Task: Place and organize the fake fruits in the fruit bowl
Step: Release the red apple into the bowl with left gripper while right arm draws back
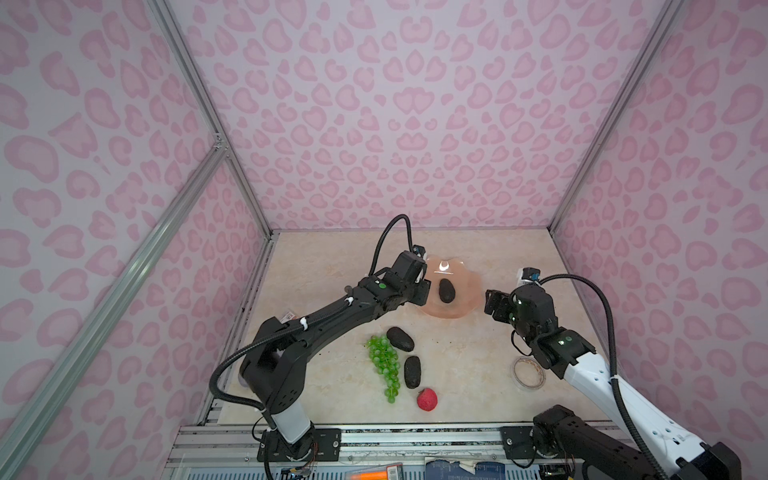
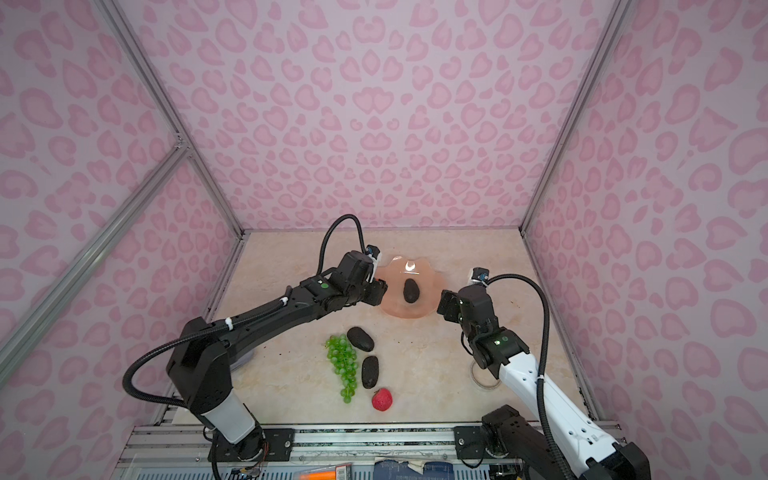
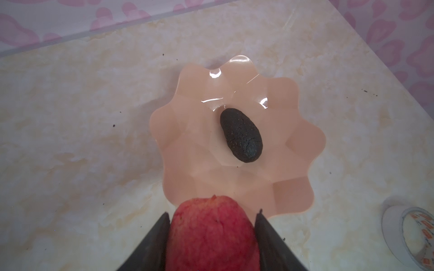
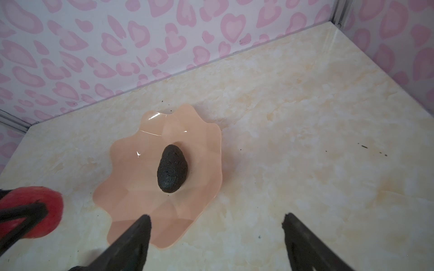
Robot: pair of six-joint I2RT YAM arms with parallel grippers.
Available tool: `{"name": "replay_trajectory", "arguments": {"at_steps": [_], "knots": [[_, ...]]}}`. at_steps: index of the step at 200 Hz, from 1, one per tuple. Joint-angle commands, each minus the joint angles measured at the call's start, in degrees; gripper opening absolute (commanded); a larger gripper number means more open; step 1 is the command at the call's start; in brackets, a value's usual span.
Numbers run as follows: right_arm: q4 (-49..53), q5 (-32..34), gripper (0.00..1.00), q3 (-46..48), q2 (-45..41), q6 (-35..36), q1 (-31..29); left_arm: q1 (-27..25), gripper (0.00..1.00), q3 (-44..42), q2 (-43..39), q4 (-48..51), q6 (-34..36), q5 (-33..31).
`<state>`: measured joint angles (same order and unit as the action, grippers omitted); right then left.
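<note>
The peach-pink fruit bowl holds one dark avocado. My left gripper hovers at the bowl's left rim, shut on a red fruit. My right gripper is open and empty beside the bowl's right rim. On the table nearer the front lie two avocados, the green grapes and another red fruit.
A clear tape roll lies on the marble table under the right forearm. Pink patterned walls close in the back and both sides. A metal rail runs along the front edge.
</note>
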<state>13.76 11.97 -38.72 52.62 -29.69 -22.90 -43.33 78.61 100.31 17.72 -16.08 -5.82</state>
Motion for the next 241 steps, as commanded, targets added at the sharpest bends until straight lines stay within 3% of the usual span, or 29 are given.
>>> {"name": "replay_trajectory", "arguments": {"at_steps": [1,75,121,162,241], "knots": [[2.0,1.6,0.88,1.3,-2.2,-1.3,0.0,0.2,0.57,4.4,5.9,-1.5,1.9,3.0],[3.8,1.7,0.89,1.8,-5.7,-0.3,0.4,0.3,0.59,16.9,23.0,2.4,1.2,2.1],[4.0,1.6,0.89,2.1,-6.6,0.2,1.1,0.3,0.74,18.3,23.0,3.7,0.8,2.0],[4.7,1.5,0.88,1.2,-6.7,0.9,1.5,0.3,0.74,16.6,16.9,2.4,0.9,1.3],[4.7,-3.1,0.87,0.5,-3.3,1.5,-0.2,0.3,0.75,9.8,-7.5,-3.0,6.9,-5.3]]}}
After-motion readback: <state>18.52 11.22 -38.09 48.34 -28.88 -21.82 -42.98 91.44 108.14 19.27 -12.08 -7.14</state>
